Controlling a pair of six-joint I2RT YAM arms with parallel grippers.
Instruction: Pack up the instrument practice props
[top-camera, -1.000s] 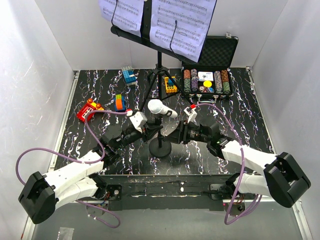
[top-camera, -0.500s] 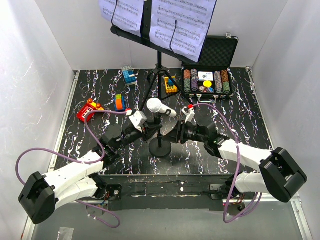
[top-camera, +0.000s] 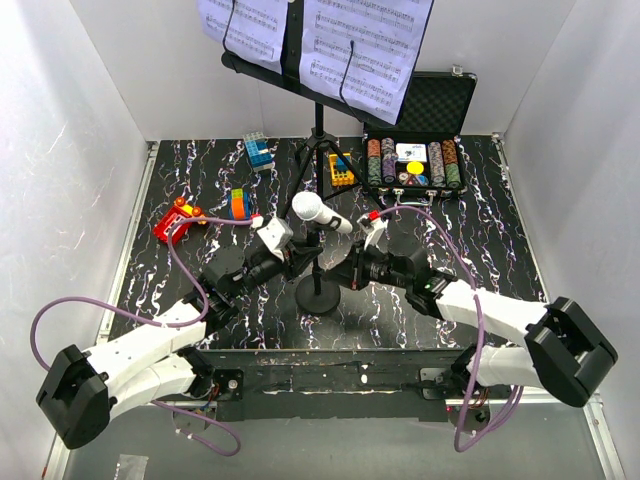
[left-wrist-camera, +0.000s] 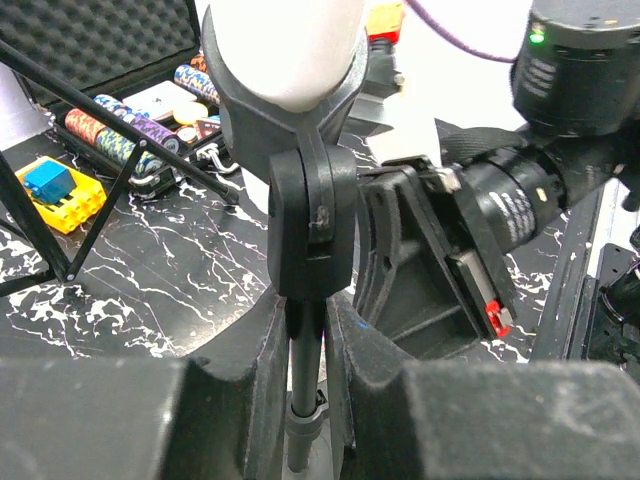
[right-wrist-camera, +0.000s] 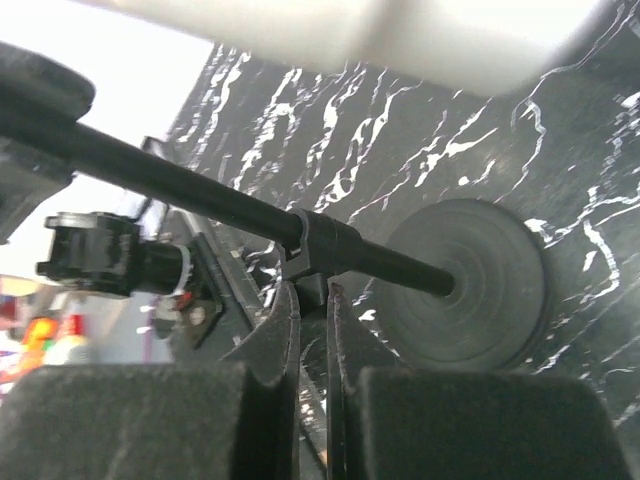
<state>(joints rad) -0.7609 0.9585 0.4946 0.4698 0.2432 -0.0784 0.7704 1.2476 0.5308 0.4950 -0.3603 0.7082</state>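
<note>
Upright grey-headed microphone (top-camera: 312, 210) on round base; sheet-music pages (top-camera: 365, 45) on music stand (top-camera: 291, 45)

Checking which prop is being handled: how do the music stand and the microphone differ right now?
The music stand rests on tripod legs; the microphone on a round disc base. The music stand carries sheet-music pages at the back, untouched; the microphone stands nearer, its pole clamped by the left hand and the right hand. Both have black poles.
</note>
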